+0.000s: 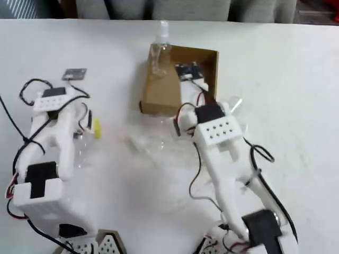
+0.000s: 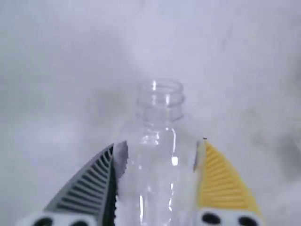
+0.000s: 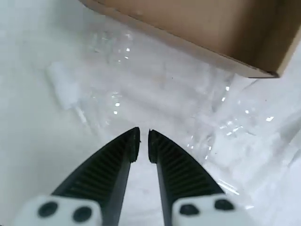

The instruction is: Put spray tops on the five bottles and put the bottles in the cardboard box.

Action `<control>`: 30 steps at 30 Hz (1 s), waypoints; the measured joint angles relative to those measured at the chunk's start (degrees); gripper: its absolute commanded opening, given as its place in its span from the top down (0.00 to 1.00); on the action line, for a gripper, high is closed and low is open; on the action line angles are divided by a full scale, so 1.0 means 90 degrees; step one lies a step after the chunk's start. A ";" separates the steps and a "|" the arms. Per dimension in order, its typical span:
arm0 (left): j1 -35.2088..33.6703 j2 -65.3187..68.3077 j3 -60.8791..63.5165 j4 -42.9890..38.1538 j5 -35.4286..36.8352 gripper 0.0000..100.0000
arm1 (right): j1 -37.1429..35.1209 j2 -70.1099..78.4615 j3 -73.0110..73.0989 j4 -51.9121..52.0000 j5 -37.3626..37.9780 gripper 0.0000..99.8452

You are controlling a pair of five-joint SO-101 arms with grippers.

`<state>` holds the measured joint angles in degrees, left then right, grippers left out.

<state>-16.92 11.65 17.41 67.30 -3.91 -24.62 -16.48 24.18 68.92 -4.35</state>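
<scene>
**Bottle clamped, neck bare, top not yet fitted**

The left gripper is clamped on a clear bottle, with its grey and yellow jaws pressed against opposite sides of the body below the shoulder. The bottle's neck is open and carries no top. In the high view this arm sits at the left of the table, well apart from the cardboard box.

The right gripper hangs over the table near the box's front wall. Its jaws are almost together, with only a thin slit between them, and they hold nothing. A white spray top lies on the table ahead of it, among loose bottles that are too clear to count. 1 capped bottle stands at the box's far left corner; I cannot tell whether it is inside the box or just behind it.

The step in hand looks like capping the held bottle, with about 1 of 5 finished. Next, the right gripper would need to open, take the spray top by its head, and thread the thin tube into the open neck. The left arm would need to keep the bottle steady while the top is seated.
</scene>
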 measured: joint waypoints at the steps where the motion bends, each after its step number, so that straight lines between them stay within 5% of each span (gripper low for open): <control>1: -0.0010 0.0000 0.0000 -0.0029 0.0039 0.98 | -0.0137 -0.0147 0.0049 0.0020 0.0000 0.98; 11: 0.0000 0.0000 0.0000 -0.0088 0.0078 0.98 | -0.1846 -0.0205 0.1182 -0.1524 0.0000 0.89; 30: 0.0000 0.0000 0.0000 -0.0274 0.0078 0.98 | -0.2208 0.2413 -0.0107 -0.1954 0.0576 0.89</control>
<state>-16.92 11.65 17.41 64.84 -3.21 -44.48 5.23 23.21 51.34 0.84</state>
